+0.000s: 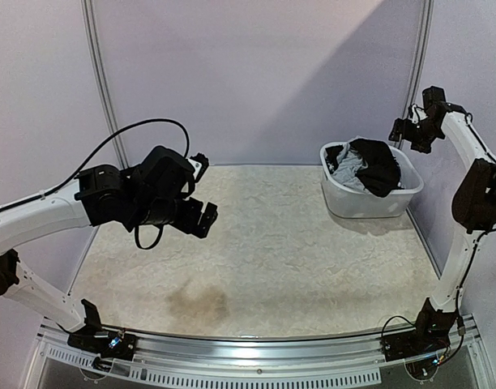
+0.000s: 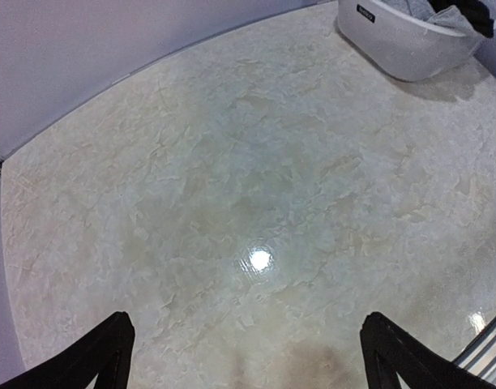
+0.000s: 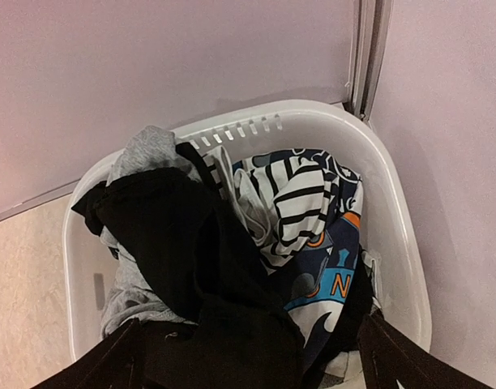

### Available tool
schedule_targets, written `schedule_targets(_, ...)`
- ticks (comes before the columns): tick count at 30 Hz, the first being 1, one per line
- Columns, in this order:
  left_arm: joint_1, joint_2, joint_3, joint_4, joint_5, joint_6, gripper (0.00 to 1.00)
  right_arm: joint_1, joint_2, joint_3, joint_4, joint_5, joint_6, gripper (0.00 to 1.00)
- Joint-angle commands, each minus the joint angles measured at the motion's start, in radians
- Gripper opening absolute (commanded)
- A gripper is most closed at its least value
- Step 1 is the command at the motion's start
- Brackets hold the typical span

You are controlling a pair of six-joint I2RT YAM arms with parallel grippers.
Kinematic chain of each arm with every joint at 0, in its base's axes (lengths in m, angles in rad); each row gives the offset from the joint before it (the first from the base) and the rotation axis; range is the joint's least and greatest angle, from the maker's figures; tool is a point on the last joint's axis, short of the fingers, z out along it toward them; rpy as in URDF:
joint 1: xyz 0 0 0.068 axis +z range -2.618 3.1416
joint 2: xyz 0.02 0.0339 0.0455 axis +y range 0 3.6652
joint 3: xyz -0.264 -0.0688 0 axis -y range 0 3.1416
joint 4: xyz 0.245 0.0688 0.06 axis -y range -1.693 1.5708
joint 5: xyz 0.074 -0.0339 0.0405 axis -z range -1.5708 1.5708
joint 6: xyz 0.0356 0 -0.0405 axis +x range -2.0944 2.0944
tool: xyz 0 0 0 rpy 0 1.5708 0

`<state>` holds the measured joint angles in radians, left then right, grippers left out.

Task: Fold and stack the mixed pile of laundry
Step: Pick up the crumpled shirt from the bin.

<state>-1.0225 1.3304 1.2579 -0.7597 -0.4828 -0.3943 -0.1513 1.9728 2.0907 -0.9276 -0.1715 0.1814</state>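
At the far right corner of the table, a white basket sits close to the back wall & the right wall. The whole laundry pile is inside it. The black garment lies on top & in the top view drapes over the rim on the side facing the arms. The grey top is bunched along one side, partly under the black one. The printed piece fills the other side, w/ its lower edge under black cloth.

The right gripper hangs above the basket, pointing down into it. Its fingers are spread wide, one at each lower corner of the wrist view, pinching nothing. Can't tell if the tips touch the cloth.

The left gripper is well apart from the basket, up over the left-middle of the table. Its fingers are spread wide w/ nothing btwn them, marbled tabletop below.

Around: a brown stain near the front edge, left of centre, & a light glare on the surface. A black cable loops over the left arm. A metal post stands in the wall corner just behind the basket.

In the way: the black garment covers most of what's under it, & the basket rim rings the pile on all sides.
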Motion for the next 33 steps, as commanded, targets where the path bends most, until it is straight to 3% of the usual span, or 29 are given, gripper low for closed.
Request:
schedule_targets(1,0.014,0.009,0.024,0.005,-0.002,-0.013,0.99,0.012,0.106,0.061,0.008,-0.016,0.023,0.90)
schedule_targets(6,0.015,0.002,0.018,-0.009,-0.009,-0.024,1.00,0.012,0.178,0.121,-0.002,-0.012,0.033,0.85)
schedule_targets(12,0.015,0.005,0.012,-0.008,-0.020,-0.035,1.00,0.018,0.226,0.133,0.012,-0.035,0.037,0.72)
schedule_targets(25,0.015,0.056,0.037,0.023,-0.012,-0.022,1.00,0.020,0.265,0.190,0.035,-0.079,0.053,0.04)
schedule_targets(33,0.015,0.067,0.055,0.039,-0.001,-0.008,1.00,0.020,0.208,0.209,0.037,-0.061,0.038,0.00)
